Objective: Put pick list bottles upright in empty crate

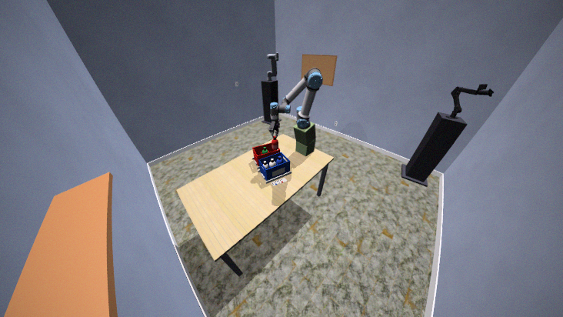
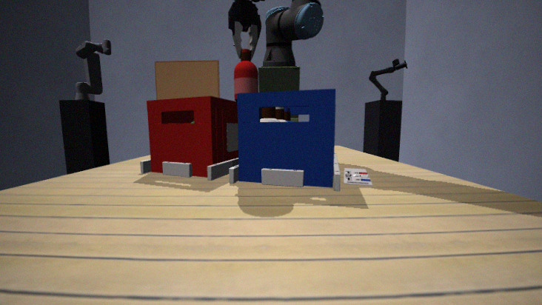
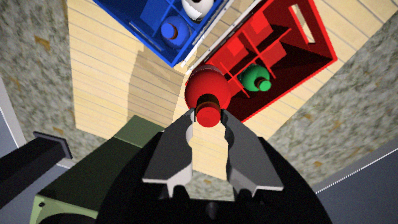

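Observation:
My gripper is shut on the neck of a red bottle. The bottle hangs upright, raised above the end of the red crate nearest the robot base. A green bottle stands in the red crate. The blue crate holds white bottles and a blue bottle. The pick list lies beside the blue crate; its digits are too small to read.
The crates stand side by side on the wooden table, with low light-coloured strips around their bases. The green robot pedestal stands close behind the blue crate's far end.

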{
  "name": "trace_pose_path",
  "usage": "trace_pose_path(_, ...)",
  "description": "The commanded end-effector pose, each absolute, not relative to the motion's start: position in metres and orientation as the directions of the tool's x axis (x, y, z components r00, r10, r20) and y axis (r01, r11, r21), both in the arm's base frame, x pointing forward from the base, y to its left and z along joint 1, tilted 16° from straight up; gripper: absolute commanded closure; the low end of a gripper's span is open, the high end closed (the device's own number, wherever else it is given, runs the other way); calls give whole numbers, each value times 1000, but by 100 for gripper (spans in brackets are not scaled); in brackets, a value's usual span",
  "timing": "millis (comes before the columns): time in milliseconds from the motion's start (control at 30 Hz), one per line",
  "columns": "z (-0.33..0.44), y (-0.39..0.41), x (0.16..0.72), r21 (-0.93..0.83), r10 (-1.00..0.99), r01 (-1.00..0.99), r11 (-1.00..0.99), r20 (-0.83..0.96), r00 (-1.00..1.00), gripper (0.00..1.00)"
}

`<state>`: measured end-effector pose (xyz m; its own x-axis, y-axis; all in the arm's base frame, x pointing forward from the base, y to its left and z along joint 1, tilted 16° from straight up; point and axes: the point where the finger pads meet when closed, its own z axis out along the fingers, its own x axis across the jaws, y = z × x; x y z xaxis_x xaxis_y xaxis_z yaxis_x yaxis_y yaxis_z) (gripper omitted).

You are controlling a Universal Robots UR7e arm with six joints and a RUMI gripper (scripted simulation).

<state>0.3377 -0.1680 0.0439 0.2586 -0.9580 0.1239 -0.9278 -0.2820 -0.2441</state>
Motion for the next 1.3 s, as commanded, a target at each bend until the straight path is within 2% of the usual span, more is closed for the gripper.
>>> trace_pose_path(0, 45, -160, 342, -244, -958, -928, -282, 125, 258, 100)
trace_pose_path(1267, 51, -100, 373, -244, -958, -928, -282, 125, 258, 100)
